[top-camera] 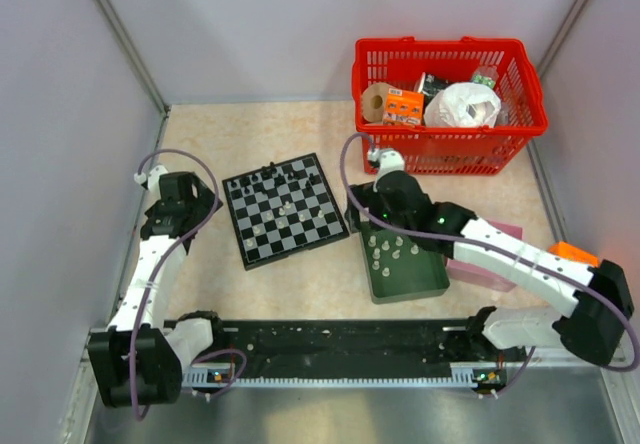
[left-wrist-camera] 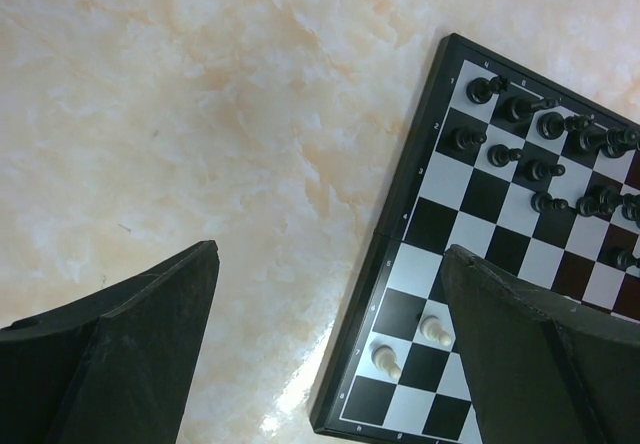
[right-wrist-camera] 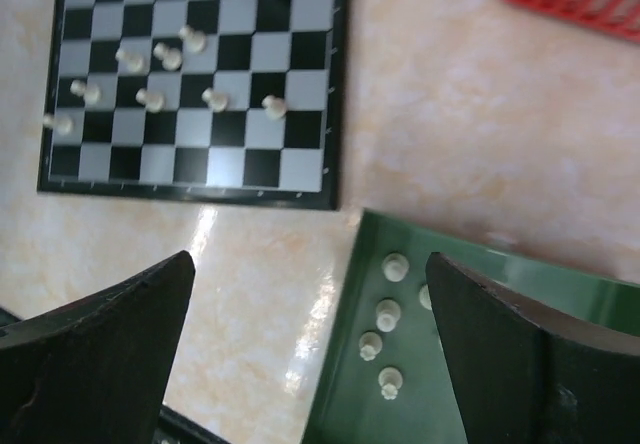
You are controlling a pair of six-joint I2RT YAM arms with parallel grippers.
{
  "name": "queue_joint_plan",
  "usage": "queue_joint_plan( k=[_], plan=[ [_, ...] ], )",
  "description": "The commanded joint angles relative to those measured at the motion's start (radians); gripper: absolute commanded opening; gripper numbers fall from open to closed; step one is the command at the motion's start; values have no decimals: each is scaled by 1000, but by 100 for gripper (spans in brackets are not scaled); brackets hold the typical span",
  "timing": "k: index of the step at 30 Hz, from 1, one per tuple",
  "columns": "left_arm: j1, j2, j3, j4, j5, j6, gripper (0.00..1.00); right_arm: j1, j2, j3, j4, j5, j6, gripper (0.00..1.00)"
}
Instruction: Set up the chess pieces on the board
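Note:
The board [top-camera: 300,229] lies left of centre, with black chess pieces [top-camera: 272,174] along its far rows and a whitish one [top-camera: 287,207] near the middle. My left gripper [top-camera: 205,204] hovers open just off the board's left edge [left-wrist-camera: 385,264]. Between its fingers I see table and two whitish pieces [left-wrist-camera: 385,359]; black pieces [left-wrist-camera: 540,124] stand further along. My right gripper [top-camera: 365,219] is open over the far-left rim of the green tray [right-wrist-camera: 345,344], which holds several whitish pieces [right-wrist-camera: 388,314]. Several more whitish pieces [right-wrist-camera: 160,74] stand on the board [right-wrist-camera: 230,164].
A red basket [top-camera: 450,149] with packets stands at the back right, behind the right arm. A pink box [top-camera: 480,269] sits right of the green tray [top-camera: 420,279]. A black rail [top-camera: 330,349] runs along the near edge. Grey walls close both sides.

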Motion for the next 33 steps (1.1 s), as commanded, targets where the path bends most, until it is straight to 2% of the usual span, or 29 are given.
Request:
queue_joint_plan(
  k=[1, 5, 8, 11, 14, 18, 21, 22, 25, 26, 30, 33],
  plan=[
    [11, 26, 45, 67, -5, 16, 99, -82, -62, -55, -76, 188, 109, 99],
    [11, 57, 30, 105, -8, 12, 99, -168, -118, -136, -131, 140, 209, 96],
    [11, 75, 24, 116, -28, 13, 99, -234, -166, -180, -142, 82, 240, 79],
    [11, 80, 15, 119, -72, -5, 99, -274, -189, -202, -136, 22, 231, 70],
    [11, 85, 1, 145, -89, -16, 99, -285, -162, -181, -137, -2, 189, 69],
    [11, 89, -1, 146, -87, -28, 99, -288, -83, -107, -143, -59, 134, 84],
    [11, 89, -1, 150, -74, -36, 99, -288, -28, -62, -124, -152, 77, 87],
    [11, 91, 1, 150, -69, -38, 99, -288, -17, -58, -128, -138, 82, 87],
    [11, 89, 7, 143, -64, -36, 99, -288, 15, -44, -134, -122, 93, 83],
    [11, 91, 5, 143, -60, -36, 99, -287, 26, -29, -131, -171, 61, 79],
    [11, 83, 11, 139, -60, -38, 99, -285, 27, 3, -26, -310, 5, 76],
    [11, 75, 11, 139, -51, -42, 99, -271, 87, 91, 32, -340, -3, 69]
  ],
)
